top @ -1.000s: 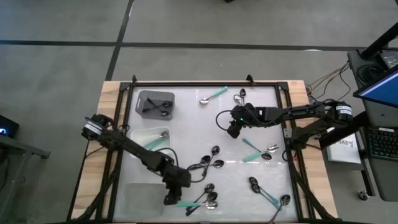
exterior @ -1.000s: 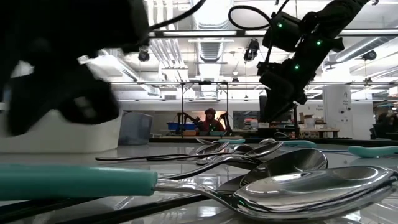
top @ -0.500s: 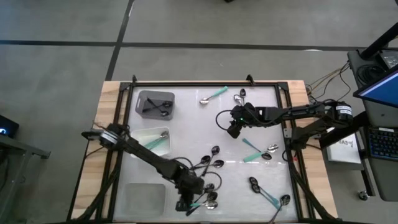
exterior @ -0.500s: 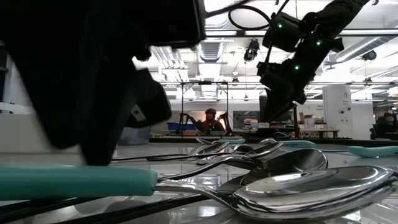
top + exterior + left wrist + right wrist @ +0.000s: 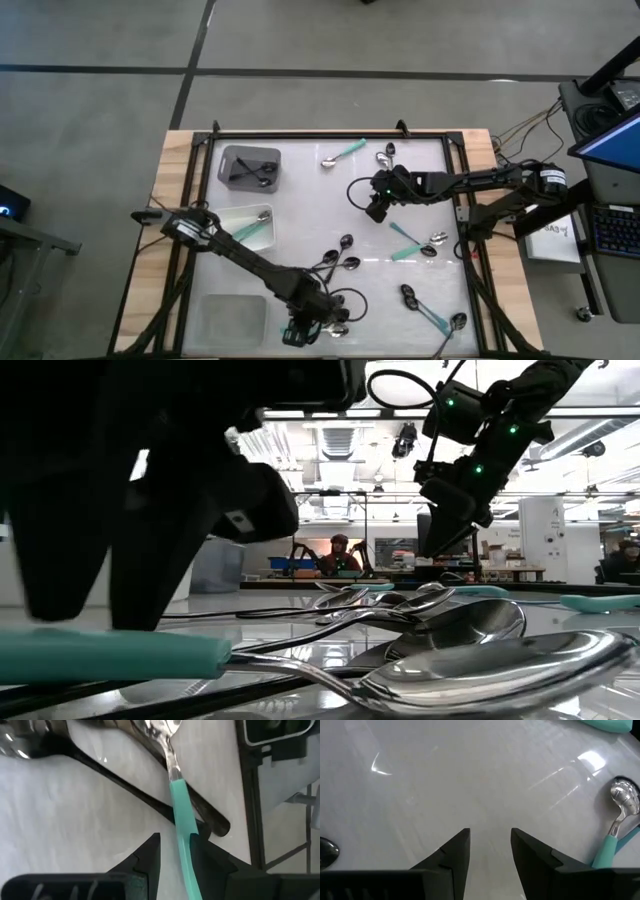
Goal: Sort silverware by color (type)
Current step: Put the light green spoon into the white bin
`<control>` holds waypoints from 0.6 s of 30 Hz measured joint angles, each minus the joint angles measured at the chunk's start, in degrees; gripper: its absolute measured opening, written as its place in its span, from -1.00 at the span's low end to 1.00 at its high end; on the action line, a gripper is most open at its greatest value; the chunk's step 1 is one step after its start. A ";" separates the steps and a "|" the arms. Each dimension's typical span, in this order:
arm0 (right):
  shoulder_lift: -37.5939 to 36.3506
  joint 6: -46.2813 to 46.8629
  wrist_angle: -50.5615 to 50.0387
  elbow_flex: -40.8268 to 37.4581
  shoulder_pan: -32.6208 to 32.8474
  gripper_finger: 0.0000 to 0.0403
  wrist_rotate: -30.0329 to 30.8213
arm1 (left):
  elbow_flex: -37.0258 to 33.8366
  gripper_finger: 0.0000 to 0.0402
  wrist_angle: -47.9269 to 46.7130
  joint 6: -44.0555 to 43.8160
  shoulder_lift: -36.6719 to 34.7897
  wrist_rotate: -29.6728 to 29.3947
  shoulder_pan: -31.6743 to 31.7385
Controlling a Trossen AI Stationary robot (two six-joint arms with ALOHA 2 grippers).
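My left gripper (image 5: 305, 333) is down near the table's near edge, open. Its fingertips (image 5: 176, 840) stand on either side of the teal handle (image 5: 181, 810) of a silver-bowled spoon, which lies across a black spoon (image 5: 115, 775). In the low view the gripper is a big dark mass (image 5: 130, 510) above that handle (image 5: 110, 657). My right gripper (image 5: 378, 208) hovers open over bare table (image 5: 490, 845) at the far right. More spoons lie in a cluster (image 5: 340, 262), at the right (image 5: 410, 240) and at the near right (image 5: 430, 310). My left gripper comes from above, pointing down, with its fingers across the spoon's teal handle. One finger (image 5: 202, 842) lies against the side of the handle (image 5: 190, 832); the other finger (image 5: 150, 847) stands apart from it. The spoon lies flat on the table.
A grey bin (image 5: 250, 168) with black spoons sits at the far left. Nearer are a white bin (image 5: 243, 224) with teal-handled spoons and a clear bin (image 5: 235, 318) at the near left. More spoons lie at the far edge (image 5: 343, 154). A black frame (image 5: 330, 133) borders the table.
My left gripper has moved along the near edge toward the table's right and has come down over the teal-handled spoon, covering its handle in the high view. That spoon has slid slightly on the table.
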 joint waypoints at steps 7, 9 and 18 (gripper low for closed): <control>0.01 1.06 0.00 0.00 0.00 -0.33 0.01 | -0.01 -0.57 0.16 -2.02 -0.04 -0.06 -0.64; 0.01 1.98 0.00 0.00 0.02 -0.33 0.00 | -0.01 -0.57 0.18 -3.55 -0.05 -0.06 -0.98; 0.00 3.64 -0.02 -0.17 1.19 -0.33 0.00 | -0.01 -0.57 0.12 -5.10 0.02 -2.86 -3.56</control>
